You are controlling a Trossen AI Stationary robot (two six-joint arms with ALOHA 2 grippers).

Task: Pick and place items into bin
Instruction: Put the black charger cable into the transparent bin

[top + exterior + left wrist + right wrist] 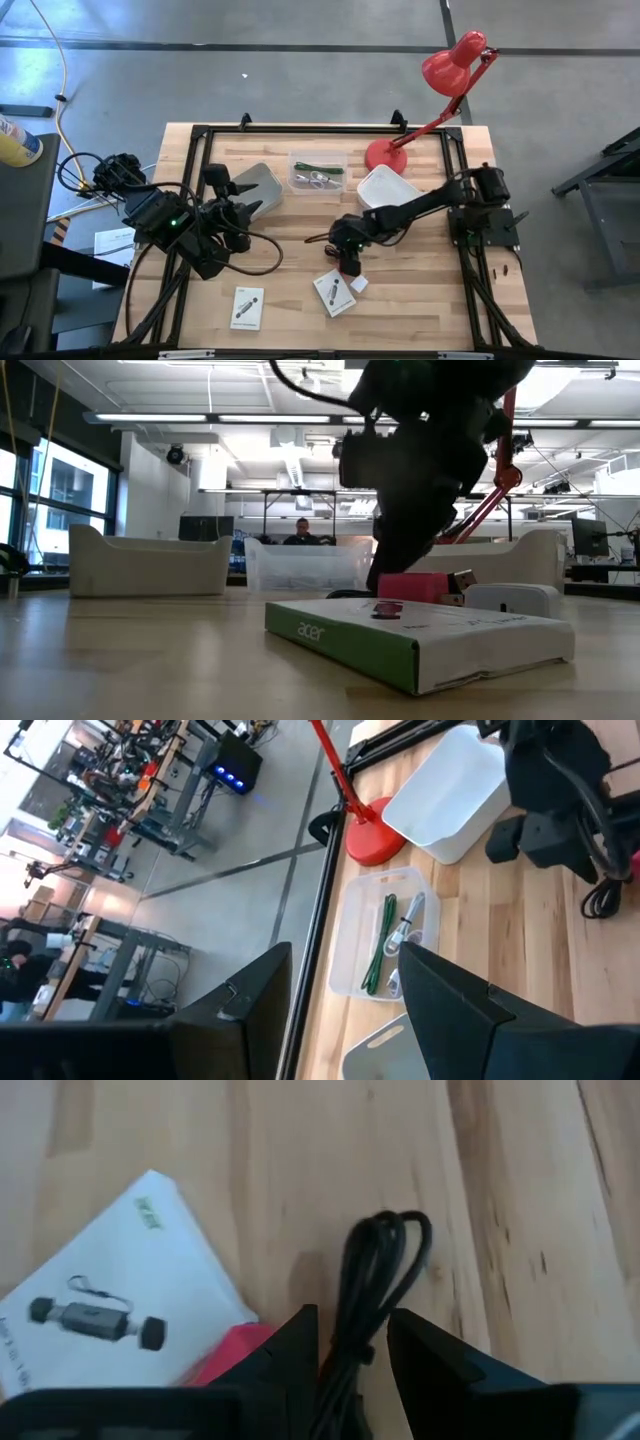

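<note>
My right gripper (349, 262) (352, 1342) reaches down to the table, part open around a coiled black cable (378, 1270). A small pink piece (232, 1348) (410, 587), a small white square (358, 284) (512, 598) and a white box with dark print (334, 292) (95, 1305) lie flat on the table beside it. A white card (247, 307) lies flat nearer the left. The clear bin (297, 160) (350, 935) holds a green cable (380, 942) and pale cables. My left gripper (245, 212) (345, 1010) waits open next to the grey bin (256, 183). My right gripper has the black cable's bundled strands (352, 1335) between its two part-open fingers, coming from above and pointing down. The fingers lie along the bundle. The cable's looped end (400, 1225) sticks out ahead of the fingertips and rests on the wooden table.
A white bin (385, 187) and the red desk lamp's base (385, 154) stand at the far right, behind my right arm. A black frame (200, 135) runs along the table's edges. Bare wood (290, 260) lies between the box, the card and the bins.
</note>
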